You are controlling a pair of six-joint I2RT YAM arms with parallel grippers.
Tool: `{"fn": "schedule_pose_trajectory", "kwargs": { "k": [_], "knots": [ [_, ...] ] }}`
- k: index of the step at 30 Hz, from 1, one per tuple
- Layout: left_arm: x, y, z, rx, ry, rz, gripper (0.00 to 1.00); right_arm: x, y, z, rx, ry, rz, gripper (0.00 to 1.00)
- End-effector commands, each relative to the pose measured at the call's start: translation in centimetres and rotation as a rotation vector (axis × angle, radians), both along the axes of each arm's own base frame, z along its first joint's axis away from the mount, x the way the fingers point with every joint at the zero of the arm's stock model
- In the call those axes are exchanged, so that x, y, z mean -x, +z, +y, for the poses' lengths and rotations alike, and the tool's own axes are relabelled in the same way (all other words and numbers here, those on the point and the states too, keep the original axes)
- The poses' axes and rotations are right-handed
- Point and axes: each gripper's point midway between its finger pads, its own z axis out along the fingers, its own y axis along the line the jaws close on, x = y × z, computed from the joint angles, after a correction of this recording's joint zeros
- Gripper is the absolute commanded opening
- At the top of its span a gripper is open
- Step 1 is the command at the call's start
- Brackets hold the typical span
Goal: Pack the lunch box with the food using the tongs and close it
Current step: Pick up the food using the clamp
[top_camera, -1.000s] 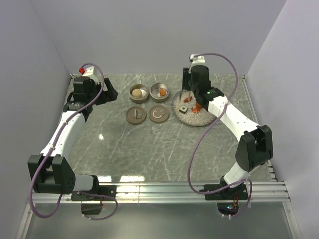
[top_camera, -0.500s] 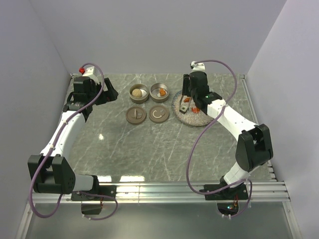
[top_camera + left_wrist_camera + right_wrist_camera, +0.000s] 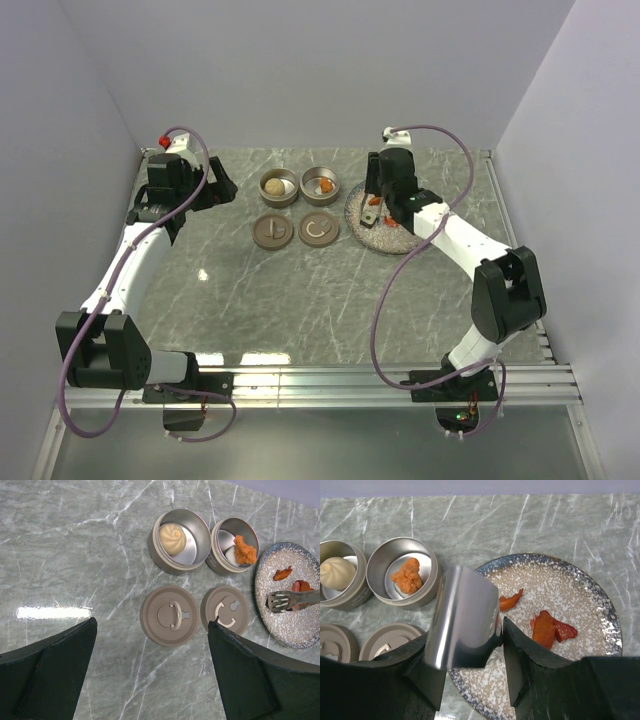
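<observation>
The lunch box is two round metal tins, both uncovered. One tin (image 3: pixel 180 540) holds the beige ball (image 3: pixel 172 532). The other tin (image 3: pixel 234 547) holds an orange lump (image 3: pixel 243 550). Their two brown lids (image 3: pixel 169 615) (image 3: pixel 225 609) lie flat in front of them. Orange-red bits (image 3: pixel 550 627) (image 3: pixel 509 600) lie on the speckled plate (image 3: pixel 590 595). My right gripper (image 3: pixel 470 655) is shut on the tongs (image 3: pixel 465 612), above the plate's left part. The tongs' tip (image 3: pixel 279 601) is low over the plate. My left gripper (image 3: pixel 152 630) stands open, raised left of the tins (image 3: pixel 278 185), holding nothing.
Grey walls close the marble table (image 3: pixel 300 290) at the back and on both sides. The plate (image 3: pixel 385 228) sits right of the tins. A metal rail (image 3: pixel 380 380) runs along the near edge by the arm bases.
My right gripper has moved down a little with the tongs, staying above the plate's left part. The left arm has stayed still.
</observation>
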Motion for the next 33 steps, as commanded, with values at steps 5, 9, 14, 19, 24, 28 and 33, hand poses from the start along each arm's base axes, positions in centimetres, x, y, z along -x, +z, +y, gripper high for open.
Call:
{"fn": "schedule_pose_trajectory", "kwargs": {
  "k": [5,9,14,19,24,28,33],
  "knots": [
    [-0.5,1.6,0.0,0.004,-0.004,-0.056,0.99,-1.2,0.9,2.0,-0.035,0.009,-0.067,0.51],
    [-0.5,1.6,0.0,0.004,-0.003,-0.060,0.99,-1.1,0.4,2.5,-0.015,0.006,-0.059,0.51],
    [-0.4,1.7,0.1,-0.002,0.001,-0.061,0.99,-0.8,-0.1,2.3,-0.001,-0.015,-0.056,0.42],
    [-0.4,1.6,0.0,0.002,0.000,-0.062,0.99,-1.0,2.5,1.8,0.029,-0.017,-0.099,0.28],
    [-0.3,1.6,0.1,0.000,0.000,-0.064,0.99,-1.1,7.4,1.6,0.018,-0.007,-0.194,0.25],
    [-0.3,1.6,0.0,0.001,-0.003,-0.066,0.99,-1.3,10.6,2.4,-0.013,0.018,-0.252,0.24],
    [-0.2,1.6,0.0,0.002,-0.004,-0.062,0.99,-1.8,14.2,5.2,-0.068,0.101,-0.321,0.24]
  ]
}}
